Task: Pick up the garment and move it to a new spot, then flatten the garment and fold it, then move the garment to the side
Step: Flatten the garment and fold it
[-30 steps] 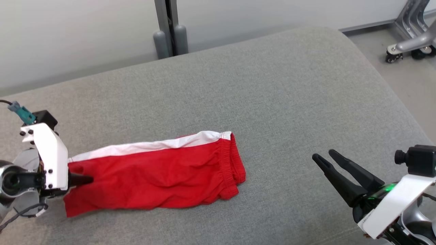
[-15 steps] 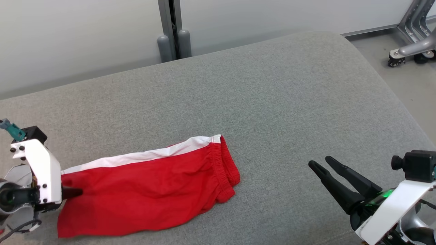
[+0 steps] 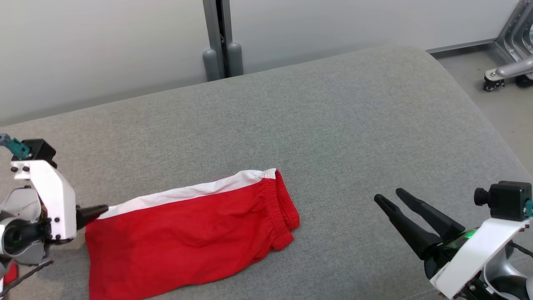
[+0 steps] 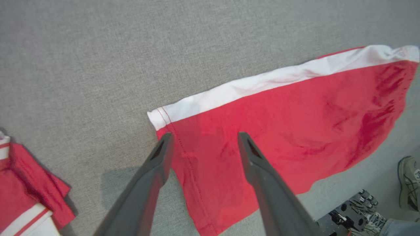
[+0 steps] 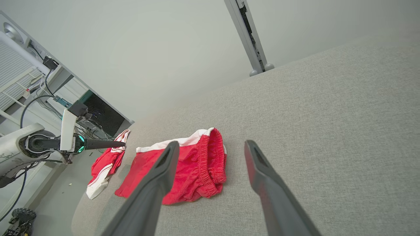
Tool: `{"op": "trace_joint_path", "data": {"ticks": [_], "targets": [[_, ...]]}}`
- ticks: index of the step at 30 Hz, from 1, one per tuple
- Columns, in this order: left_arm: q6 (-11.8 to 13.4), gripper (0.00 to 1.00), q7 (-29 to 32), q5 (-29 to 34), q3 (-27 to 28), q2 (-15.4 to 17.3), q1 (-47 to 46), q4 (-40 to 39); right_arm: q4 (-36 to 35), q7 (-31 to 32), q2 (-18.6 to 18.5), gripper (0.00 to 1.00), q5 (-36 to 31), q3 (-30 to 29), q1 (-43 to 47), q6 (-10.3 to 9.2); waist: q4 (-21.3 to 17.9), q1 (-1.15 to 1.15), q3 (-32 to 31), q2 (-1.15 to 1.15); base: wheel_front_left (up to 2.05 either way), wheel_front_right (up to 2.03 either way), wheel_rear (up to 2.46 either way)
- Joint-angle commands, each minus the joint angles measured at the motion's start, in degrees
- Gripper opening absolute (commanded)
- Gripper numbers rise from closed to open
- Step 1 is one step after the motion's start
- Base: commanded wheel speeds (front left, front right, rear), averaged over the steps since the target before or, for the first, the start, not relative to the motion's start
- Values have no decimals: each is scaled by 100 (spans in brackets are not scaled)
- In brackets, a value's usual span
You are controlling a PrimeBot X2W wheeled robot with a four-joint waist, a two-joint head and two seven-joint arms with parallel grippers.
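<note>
The garment [image 3: 187, 233], red shorts with a white side stripe, lies folded and flat on the grey cushion [image 3: 354, 125], waistband to the right. My left gripper [image 3: 100, 210] hovers at its left hem. In the left wrist view the left gripper [image 4: 205, 136] is open, its fingers spread above the hem corner of the garment [image 4: 279, 124] with nothing between them. My right gripper [image 3: 388, 194] stands open and empty over bare cushion, well right of the shorts. From the right wrist, the right gripper [image 5: 211, 144] points toward the garment [image 5: 200, 170].
A second red-and-white cloth [image 5: 105, 164] lies on the cushion's left end, also seen as the cloth [image 4: 26, 190] beside my left fingers. A grey post [image 3: 220, 41] stands behind the cushion, a wheeled stand [image 3: 506, 71] at far right. A person's shoe [image 4: 407, 183] is on the floor.
My left gripper has opened and let go of the garment's left hem, which now lies flat. The head camera has shifted a little. The right gripper holds its place.
</note>
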Motion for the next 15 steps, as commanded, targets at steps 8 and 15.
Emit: {"op": "trace_joint_path", "data": {"ticks": [8, 15], "targets": [[133, 100, -1362, 645, 322, 126, -180, -456, -155, -385, 75, 100, -510, -146, -114, 2, 252, 0, -228, 0, 0, 0, 0], [636, 100, -2956, 1079, 697, 322, 316, -1195, -185, -840, 226, 100, -1148, -455, -273, 2, 499, 0, -327, 0, 0, 0, 0]]}}
